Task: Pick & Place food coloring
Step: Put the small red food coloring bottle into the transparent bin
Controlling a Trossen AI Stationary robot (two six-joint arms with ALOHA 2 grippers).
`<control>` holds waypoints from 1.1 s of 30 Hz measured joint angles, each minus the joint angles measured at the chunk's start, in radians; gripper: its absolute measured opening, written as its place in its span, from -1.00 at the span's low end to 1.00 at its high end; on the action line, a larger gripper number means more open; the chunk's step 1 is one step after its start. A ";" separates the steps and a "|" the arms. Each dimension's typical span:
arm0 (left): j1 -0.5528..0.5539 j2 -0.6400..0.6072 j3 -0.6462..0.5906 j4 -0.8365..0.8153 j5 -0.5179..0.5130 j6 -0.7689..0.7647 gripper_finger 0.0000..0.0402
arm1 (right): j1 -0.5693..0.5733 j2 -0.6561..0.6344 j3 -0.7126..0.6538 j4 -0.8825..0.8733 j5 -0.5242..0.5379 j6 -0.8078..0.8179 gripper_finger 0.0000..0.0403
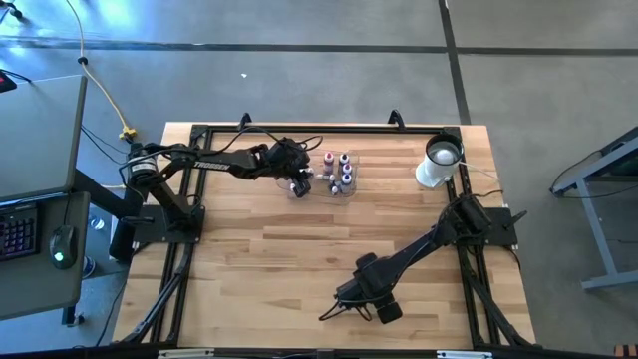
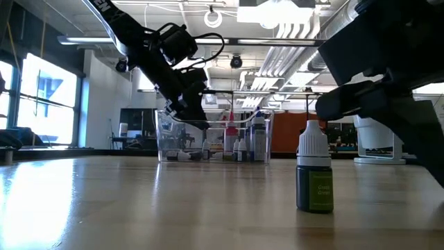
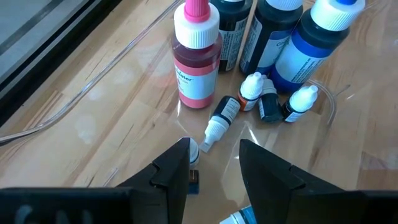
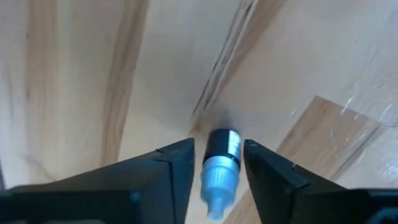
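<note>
One small food coloring bottle [image 2: 314, 170], dark green with a white cap, stands upright on its base on the bare wood near the table's front edge. My right gripper [image 4: 217, 144] hovers over it pointing down, open, one finger on each side of the bottle [image 4: 222, 149] with a thin gap on both sides. At the far side, my left gripper [image 3: 214, 149] slants down, open, into the clear tray [image 1: 324, 195]. Several small food coloring bottles [image 3: 224, 115] lie there beside larger red [image 3: 196, 62] and blue [image 3: 311, 50] bottles. One finger partly hides another small bottle [image 3: 193, 163].
A white cup-like object [image 1: 437, 165] stands at the far right of the table. Black frame rails [image 1: 179, 259] run along the table's edges, and the arm bases sit on both sides. Bare wood [image 1: 269, 249] lies between the tray and the right gripper.
</note>
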 joint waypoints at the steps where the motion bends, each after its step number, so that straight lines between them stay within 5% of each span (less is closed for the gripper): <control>1: 0.000 0.000 0.000 0.000 0.000 0.000 -0.31 | -0.002 0.000 0.000 -0.001 -0.011 -0.001 -0.37; 8: 0.000 0.000 0.000 0.009 0.000 0.005 -0.31 | -0.027 -0.001 0.000 0.002 -0.030 -0.020 -0.66; 14: 0.000 -0.028 0.001 0.037 0.017 0.008 -0.31 | -0.072 -0.002 0.014 -0.033 0.041 -0.051 -0.62; 17: 0.000 -0.052 0.000 0.049 0.084 0.008 -0.31 | -0.099 -0.002 0.048 -0.062 0.117 -0.130 -0.57; 26: 0.000 -0.126 0.000 0.062 0.374 -0.001 -0.31 | -0.221 -0.002 0.210 -0.220 0.597 -0.226 -0.66; 33: 0.000 -0.154 0.000 0.092 0.620 -0.001 -0.31 | -0.364 -0.002 0.310 -0.330 0.660 -0.307 -0.59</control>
